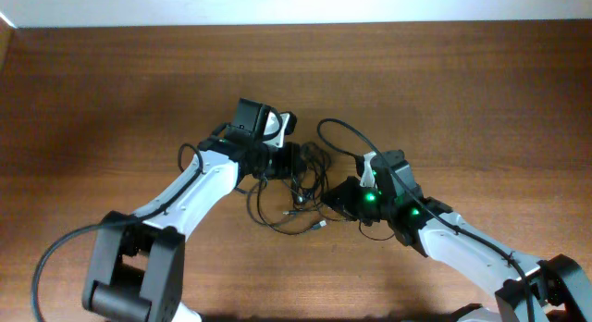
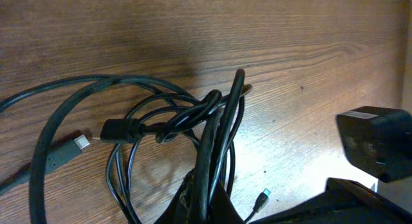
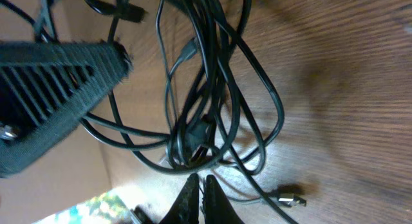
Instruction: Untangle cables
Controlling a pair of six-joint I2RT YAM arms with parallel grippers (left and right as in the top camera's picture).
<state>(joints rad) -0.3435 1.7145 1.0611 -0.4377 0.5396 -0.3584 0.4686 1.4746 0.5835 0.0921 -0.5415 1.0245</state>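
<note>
Cables: one tangled heap in the middle of the table, between your two grippers
Left gripper: clamped on a bundle of strands lifted off the wood
Right gripper: fingertips pressed together at the heap's edge (strand caught or not, you cannot tell)
Loose plug: flat on the wood, near those fingertips

We see a wooden table, its brown top marked with a dark, streaky grain that runs from side to side. In the overhead view a pale strip borders its far edge. In the left wrist view a patch of bright light lies on the wood toward the lower right.
</note>
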